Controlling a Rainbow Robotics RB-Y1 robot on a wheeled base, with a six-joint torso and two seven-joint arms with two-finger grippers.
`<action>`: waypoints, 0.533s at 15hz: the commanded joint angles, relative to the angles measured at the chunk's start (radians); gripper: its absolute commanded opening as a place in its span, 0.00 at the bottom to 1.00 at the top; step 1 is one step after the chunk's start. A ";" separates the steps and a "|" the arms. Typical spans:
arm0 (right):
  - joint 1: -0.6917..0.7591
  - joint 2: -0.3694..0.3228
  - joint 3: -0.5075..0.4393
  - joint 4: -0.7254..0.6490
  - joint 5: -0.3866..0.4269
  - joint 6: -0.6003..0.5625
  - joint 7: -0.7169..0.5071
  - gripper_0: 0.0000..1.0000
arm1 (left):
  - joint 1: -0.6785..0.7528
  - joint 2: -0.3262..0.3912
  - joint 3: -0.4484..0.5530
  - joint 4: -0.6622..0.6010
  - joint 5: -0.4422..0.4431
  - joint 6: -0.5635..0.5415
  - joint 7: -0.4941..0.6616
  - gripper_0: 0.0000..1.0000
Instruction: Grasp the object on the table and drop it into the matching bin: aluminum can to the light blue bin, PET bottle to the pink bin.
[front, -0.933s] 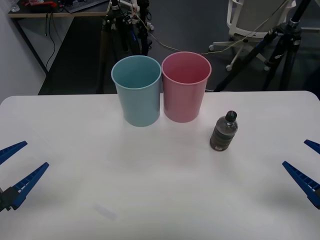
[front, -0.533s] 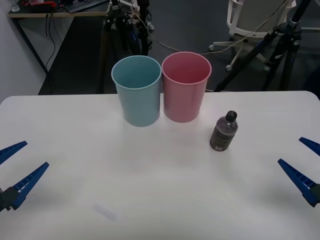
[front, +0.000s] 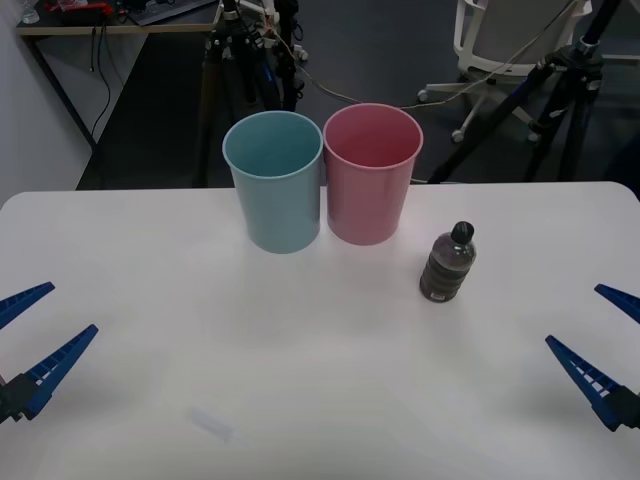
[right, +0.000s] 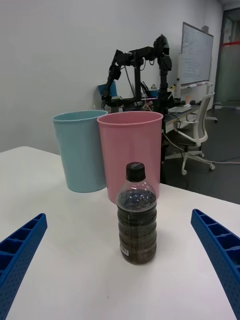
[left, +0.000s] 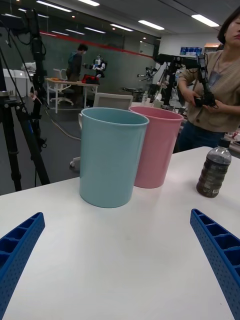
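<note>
The bottle (right: 136, 220) is clear, glossy plastic with a black cap. The blue bin (front: 274, 180) and pink bin (front: 371, 172) are smooth plastic. The table (front: 300, 370) is matt white.

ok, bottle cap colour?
Black cap on the PET bottle, best seen in the right wrist view.
</note>
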 joint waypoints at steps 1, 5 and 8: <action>0.003 0.001 0.018 0.040 -0.014 0.006 0.090 1.00 | 0.000 0.000 0.000 0.000 0.000 0.000 0.000 1.00; -0.033 0.001 0.059 0.150 -0.028 -0.014 0.111 1.00 | 0.000 0.000 0.000 0.000 0.000 0.000 0.000 1.00; -0.079 0.000 0.125 0.206 -0.028 0.053 0.136 1.00 | 0.000 0.000 0.000 0.000 0.000 0.000 0.000 1.00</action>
